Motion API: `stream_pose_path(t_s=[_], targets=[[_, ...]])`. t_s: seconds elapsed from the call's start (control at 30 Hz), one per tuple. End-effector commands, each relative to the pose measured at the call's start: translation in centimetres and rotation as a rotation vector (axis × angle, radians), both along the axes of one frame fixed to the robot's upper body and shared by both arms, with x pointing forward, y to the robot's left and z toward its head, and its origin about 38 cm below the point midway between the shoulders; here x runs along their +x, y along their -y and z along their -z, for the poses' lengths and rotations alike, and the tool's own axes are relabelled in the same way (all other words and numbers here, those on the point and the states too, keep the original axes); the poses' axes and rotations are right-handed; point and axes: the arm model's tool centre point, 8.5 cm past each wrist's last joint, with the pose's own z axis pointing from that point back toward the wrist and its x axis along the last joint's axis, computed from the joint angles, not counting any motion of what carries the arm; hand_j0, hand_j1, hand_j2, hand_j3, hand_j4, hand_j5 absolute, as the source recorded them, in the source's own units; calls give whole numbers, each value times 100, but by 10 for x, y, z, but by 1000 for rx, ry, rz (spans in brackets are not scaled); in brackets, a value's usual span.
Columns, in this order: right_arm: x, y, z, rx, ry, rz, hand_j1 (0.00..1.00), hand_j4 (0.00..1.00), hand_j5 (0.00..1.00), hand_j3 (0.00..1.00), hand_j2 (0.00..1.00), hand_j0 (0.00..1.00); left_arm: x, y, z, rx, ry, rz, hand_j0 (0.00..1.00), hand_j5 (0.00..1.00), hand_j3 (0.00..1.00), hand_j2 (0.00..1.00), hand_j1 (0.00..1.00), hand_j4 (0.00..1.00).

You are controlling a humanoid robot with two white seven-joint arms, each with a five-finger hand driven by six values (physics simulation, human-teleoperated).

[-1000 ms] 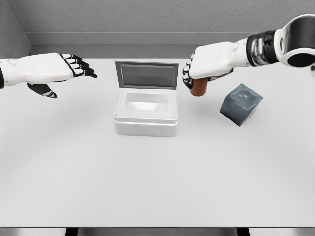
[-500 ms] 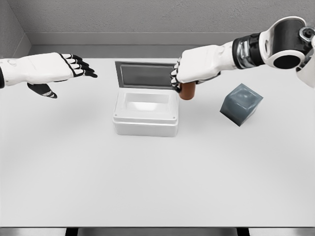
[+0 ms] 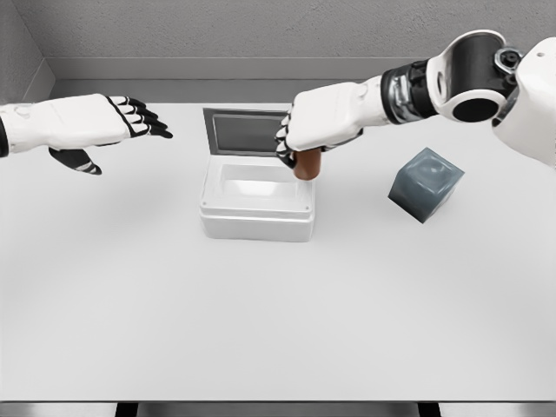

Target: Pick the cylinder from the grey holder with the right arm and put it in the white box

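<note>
All right-hand fingers [image 3: 285, 148] wrap the cylinder [image 3: 307, 163] — gripped.

You see the brown cylinder [image 3: 307, 164] upright over the open white box's [image 3: 256, 208] right rim; the grey holder [image 3: 426, 184] sits tilted, well apart.

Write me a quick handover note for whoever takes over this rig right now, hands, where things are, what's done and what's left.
Right hand: shut on the brown cylinder, held above the right rear corner of the white box.
Left hand: open, holding nothing, hovering over the table's left side.
White box: lid up, at table centre; nothing visible inside.
Grey holder: at the right of the box, tilted on the table.
Done: cylinder is out of the holder and carried to the box.
Left: centre it over the opening, lower, release, pull the right arm back.
</note>
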Motion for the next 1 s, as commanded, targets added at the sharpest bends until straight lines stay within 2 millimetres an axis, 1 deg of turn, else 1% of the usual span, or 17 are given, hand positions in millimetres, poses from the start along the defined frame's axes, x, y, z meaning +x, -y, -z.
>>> stream_pose_path(t_s=[0.0,0.07,0.1,0.3,0.33,0.37,0.47,0.6,0.63,0.67,0.7,0.83,0.97], targets=[[1,-3,0,6,-4,0,47,47,47,47,47,47,0,-1,0,-4,-1,-4,100,100,100,100,100,100],[6,-4,-2,7,-3,13,47,47,47,47,47,47,0,0,-1,-3,0,-3,100,100,100,100,100,100],[9,-7,-1,10,-7,15,47,47,47,47,47,47,0,-1,0,-3,0,-4,100,100,100,100,100,100],[10,-8,-1,11,-7,17,48,48,48,48,48,48,0,-1,-1,-2,0,-5,100,100,100,100,100,100],[9,-14,-2,16,-6,6,48,48,48,48,48,48,0,-1,0,-3,0,-4,100,100,100,100,100,100],[11,-15,-2,15,-8,8,48,48,48,48,48,48,0,-1,0,-2,-2,-5,100,100,100,100,100,100],[14,-16,0,17,-15,19,48,48,48,48,48,48,1,-1,0,-2,-1,-5,100,100,100,100,100,100],[14,-16,1,15,-16,19,49,49,49,49,49,49,1,0,0,-4,-1,-3,100,100,100,100,100,100],[14,-17,1,14,-15,16,58,58,58,58,58,58,1,0,0,-4,-2,-4,100,100,100,100,100,100],[14,-17,1,10,-12,16,87,87,87,87,87,87,1,0,0,-5,-2,-3,100,100,100,100,100,100],[14,-19,2,1,-1,12,93,93,93,93,93,93,1,0,1,-4,-2,-5,100,100,100,100,100,100],[14,-19,2,1,-1,12,96,96,96,96,96,96,1,0,0,-5,-2,-3,100,100,100,100,100,100],[11,-21,0,3,4,0,96,96,96,96,96,96,2,2,1,-7,-2,-2,100,100,100,100,100,100]])
